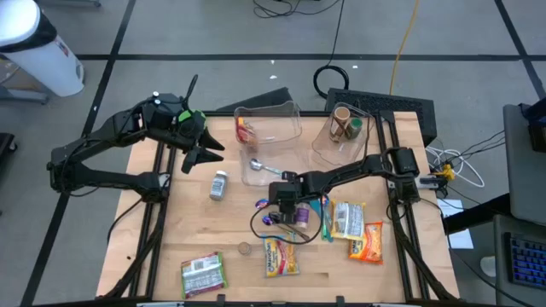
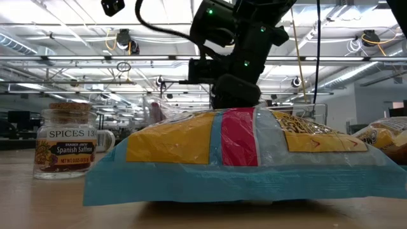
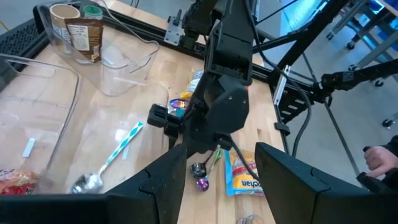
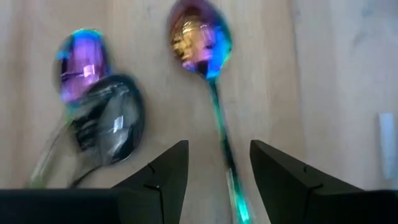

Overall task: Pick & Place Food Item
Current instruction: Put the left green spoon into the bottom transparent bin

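A flat plastic food pouch (image 2: 241, 159) with a light blue border and yellow, red and clear panels lies on the pale wooden tabletop (image 2: 44, 203), filling the centre and right of the frame. A dark robot arm (image 2: 235, 51) with small green lights comes down from the top centre, behind the pouch. At the left stands a small glass spice jar (image 2: 65, 143) with a cork lid, labelled Spanish Saffron. A yellow packet (image 2: 389, 137) shows at the right edge.

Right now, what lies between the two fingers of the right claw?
In the right wrist view, the handle of an iridescent spoon runs down between the fingers of the right claw, over bare wood. The fingers stand apart and do not touch it.
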Tool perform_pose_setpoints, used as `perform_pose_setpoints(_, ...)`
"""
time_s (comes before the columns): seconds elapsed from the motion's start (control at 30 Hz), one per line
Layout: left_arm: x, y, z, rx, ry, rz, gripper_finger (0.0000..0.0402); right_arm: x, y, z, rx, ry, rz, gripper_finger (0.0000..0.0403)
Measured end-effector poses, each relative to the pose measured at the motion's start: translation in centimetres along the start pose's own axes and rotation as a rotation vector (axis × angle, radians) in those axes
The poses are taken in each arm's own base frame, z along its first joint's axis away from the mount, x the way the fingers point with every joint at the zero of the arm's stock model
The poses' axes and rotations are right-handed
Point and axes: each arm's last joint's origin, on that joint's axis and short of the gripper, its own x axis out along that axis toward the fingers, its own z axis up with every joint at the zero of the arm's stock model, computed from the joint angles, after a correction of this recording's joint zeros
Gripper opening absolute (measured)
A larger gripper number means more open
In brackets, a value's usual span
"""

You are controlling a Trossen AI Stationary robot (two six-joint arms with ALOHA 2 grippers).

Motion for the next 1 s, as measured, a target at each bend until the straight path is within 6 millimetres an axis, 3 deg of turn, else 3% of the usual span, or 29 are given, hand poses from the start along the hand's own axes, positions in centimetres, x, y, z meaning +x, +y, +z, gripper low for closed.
perform_pose_setpoints(0.43, 0.0, 0.0, 0.0, -0.004, 0.0, 0.001, 0.02, 0.7, 0.3, -0.1, 0.02, 0.0, -0.013, 0.0164)
perform_pose_setpoints(1.0, 0.0, 0.0, 0.0, -0.006, -0.001, 0.001, 0.02, 1.5, 0.7, -0.5, 0.016, 0.032, 0.044, 0.0119)
